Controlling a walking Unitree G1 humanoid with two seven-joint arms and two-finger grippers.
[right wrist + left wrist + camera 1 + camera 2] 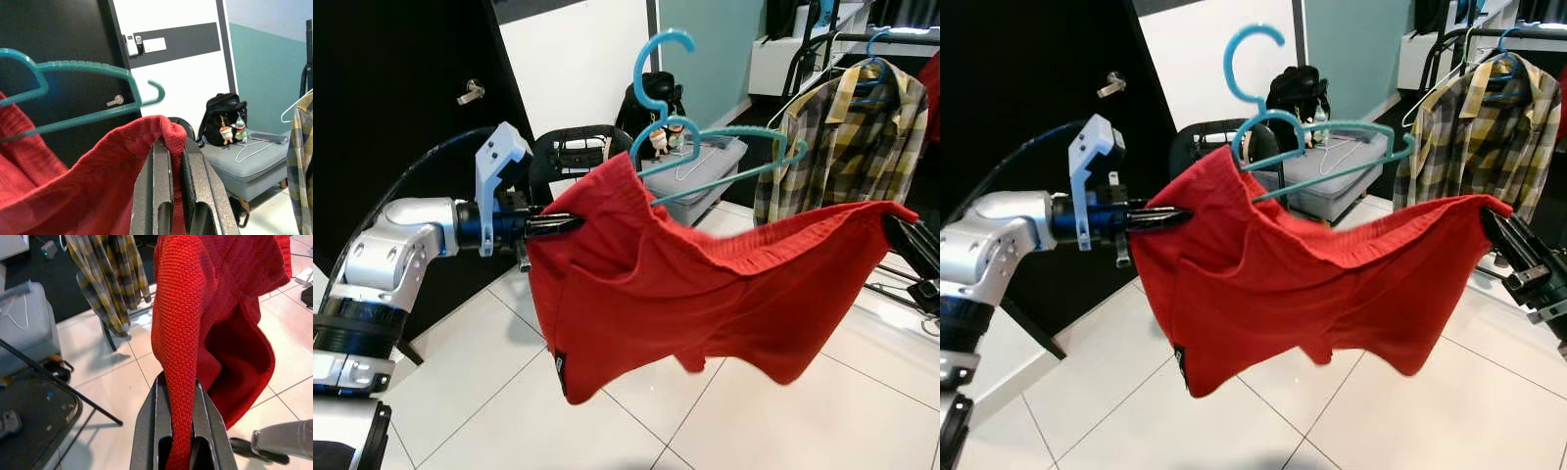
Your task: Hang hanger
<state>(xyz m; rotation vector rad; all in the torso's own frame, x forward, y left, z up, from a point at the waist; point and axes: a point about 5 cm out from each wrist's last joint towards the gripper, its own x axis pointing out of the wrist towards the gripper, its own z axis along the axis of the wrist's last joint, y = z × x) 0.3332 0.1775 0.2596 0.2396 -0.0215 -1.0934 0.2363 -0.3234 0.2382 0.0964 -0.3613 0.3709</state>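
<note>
Only the left end of the teal hanger (705, 147) sits in the waistband of the red shorts (705, 284), its hook standing free above them. The shorts hang stretched in the air between the two grippers. The left gripper (558, 224) is clenched on the shorts' left waistband corner; the right gripper (171, 196) is clenched on the right corner. The clothes rack with the plaid shirt (842, 127) stands beyond the shorts' right end. For this step, the cloth should probably be kept taut so the hanger cannot slip out.
</note>
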